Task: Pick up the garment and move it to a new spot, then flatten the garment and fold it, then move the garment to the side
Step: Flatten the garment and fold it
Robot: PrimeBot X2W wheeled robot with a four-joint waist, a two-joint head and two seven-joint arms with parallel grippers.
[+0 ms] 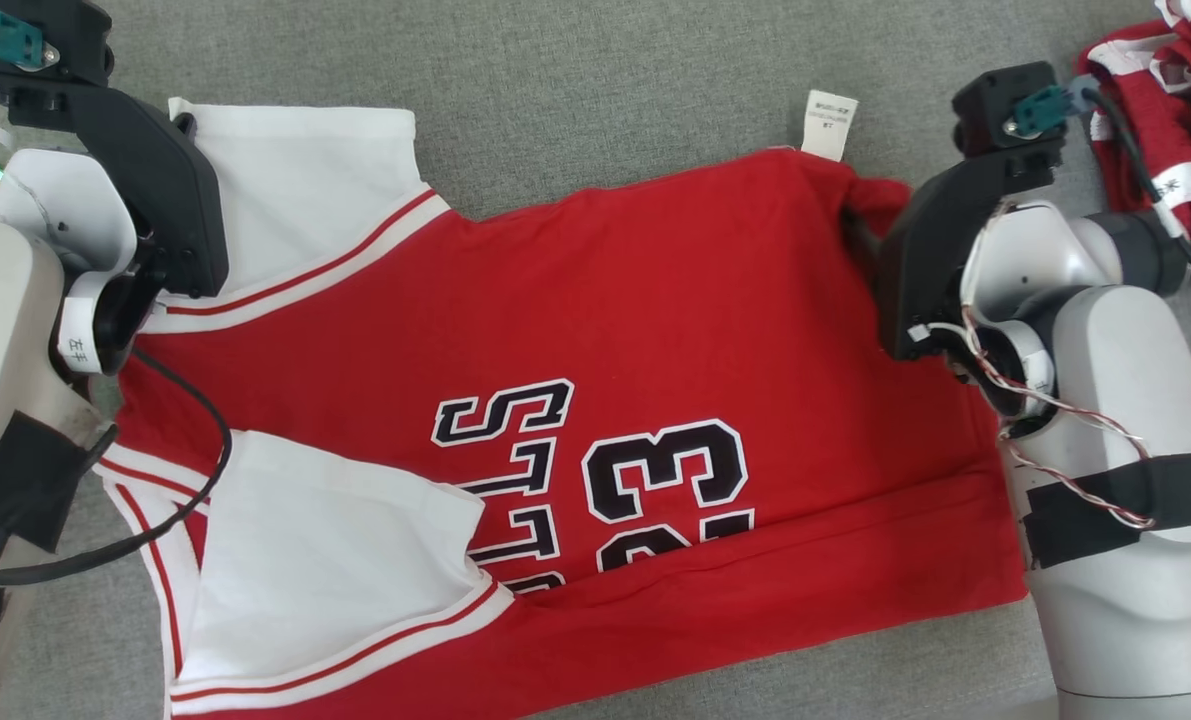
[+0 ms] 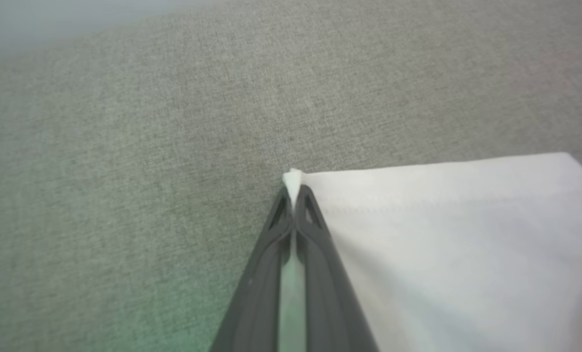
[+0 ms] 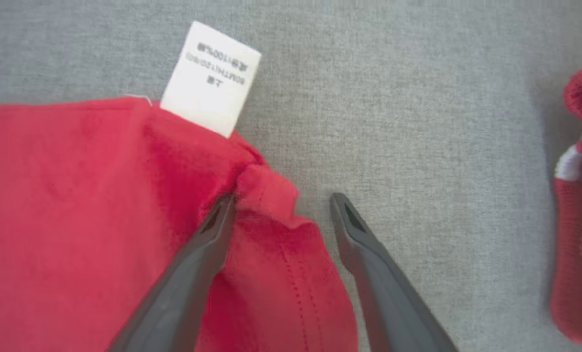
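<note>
One red jersey lay flat; one heap of red clothes lay near. Left gripper pinched the jersey's white sleeve corner; right gripper fingers stood wide apart.

A red short-sleeved basketball jersey lies spread flat and sideways on a grey fabric surface, collar end to the left, hem to the right. Both sleeves are white with red stripe trim. The near sleeve is folded over the chest and covers part of the black, white-outlined "BULLS 23" lettering. A white care label sticks out beside the bunched far hem corner.
</note>
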